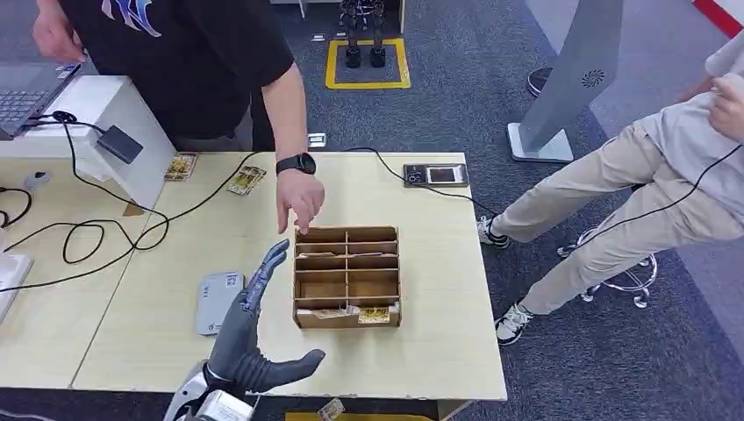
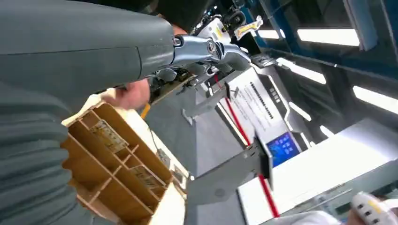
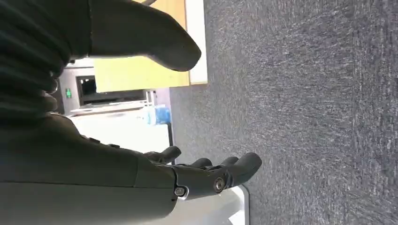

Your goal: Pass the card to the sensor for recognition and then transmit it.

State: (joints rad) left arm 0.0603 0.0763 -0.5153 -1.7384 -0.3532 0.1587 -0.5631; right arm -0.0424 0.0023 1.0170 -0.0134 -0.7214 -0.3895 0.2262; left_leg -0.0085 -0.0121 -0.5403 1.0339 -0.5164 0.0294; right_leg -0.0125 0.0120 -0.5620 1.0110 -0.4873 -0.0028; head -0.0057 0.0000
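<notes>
Cards wait in the wooden box's near slots on the surface, left hand empty and spread beside it, box close below its wrist, right hand hanging loose, empty, so pickup comes next, I'd judge.

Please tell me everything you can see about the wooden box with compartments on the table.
The wooden box is a shallow, open-topped tray of light brown wood, divided by thin partitions into two columns of compartments. It lies flat on the pale table, toward its near right part. Cards lie in the nearest row. A person's hand reaches its far left corner; the left hand hovers open beside it.
</notes>
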